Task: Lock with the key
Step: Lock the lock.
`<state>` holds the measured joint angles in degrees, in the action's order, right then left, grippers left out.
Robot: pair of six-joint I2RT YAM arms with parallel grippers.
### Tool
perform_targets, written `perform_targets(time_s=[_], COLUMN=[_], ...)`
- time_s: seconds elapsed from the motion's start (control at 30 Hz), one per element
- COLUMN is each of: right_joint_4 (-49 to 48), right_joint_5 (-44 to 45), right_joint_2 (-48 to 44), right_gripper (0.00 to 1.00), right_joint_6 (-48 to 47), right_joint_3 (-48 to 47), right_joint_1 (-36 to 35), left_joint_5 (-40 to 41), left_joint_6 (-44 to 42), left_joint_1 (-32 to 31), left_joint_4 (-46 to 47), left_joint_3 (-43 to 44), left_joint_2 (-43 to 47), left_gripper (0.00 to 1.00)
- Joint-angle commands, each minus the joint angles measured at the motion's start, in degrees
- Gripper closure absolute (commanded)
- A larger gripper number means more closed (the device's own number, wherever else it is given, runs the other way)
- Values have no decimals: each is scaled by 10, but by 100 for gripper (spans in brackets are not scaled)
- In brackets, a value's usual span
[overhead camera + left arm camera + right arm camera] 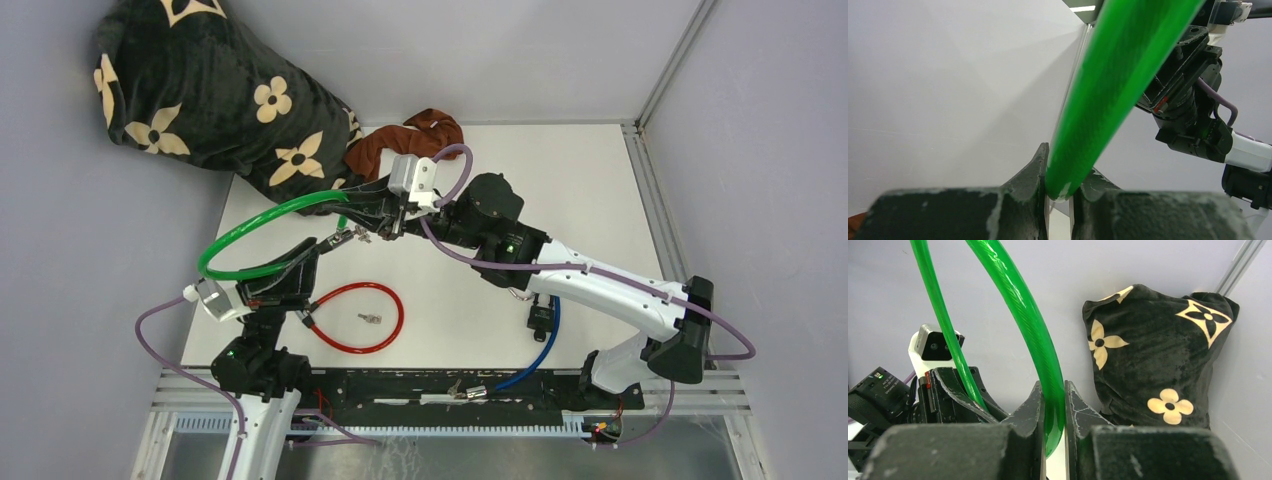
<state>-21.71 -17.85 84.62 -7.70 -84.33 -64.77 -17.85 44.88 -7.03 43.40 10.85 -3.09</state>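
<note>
A green cable lock arches over the left side of the table, and both grippers hold it. My left gripper is shut on one end of the green cable, pinched between its fingers. My right gripper is shut on the other end of the cable, which runs down between its fingers. Small metal lock parts hang between the two grippers. A small key lies on the table inside a red cable loop.
A black cushion with cream flowers leans in the back left corner, and a brown cloth lies beside it. A blue cable lies by the right arm's base. The walls and the metal frame close in the table.
</note>
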Motion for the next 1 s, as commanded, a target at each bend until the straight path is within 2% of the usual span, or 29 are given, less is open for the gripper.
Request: perform_targets(time_s=[0.0, 0.53, 0.83, 0.97], right_joint_4=[-34, -23, -35, -50], right_joint_5=[-15, -39, -86, -113], right_joint_2=[6, 27, 60, 52], right_gripper=[100, 100, 100, 100], right_joint_6=[4, 16, 35, 41], right_joint_3=[-30, -24, -13, 12], right_joint_1=[-9, -9, -10, -9], left_joint_5=[28, 65, 112, 130], left_joint_6=[36, 39, 134, 150], left_joint_1=[8, 14, 16, 17], left_joint_4=[12, 17, 27, 30], left_joint_3=[-1, 5, 25, 35], left_joint_2=[4, -1, -11, -7], left_gripper=[98, 98, 98, 98])
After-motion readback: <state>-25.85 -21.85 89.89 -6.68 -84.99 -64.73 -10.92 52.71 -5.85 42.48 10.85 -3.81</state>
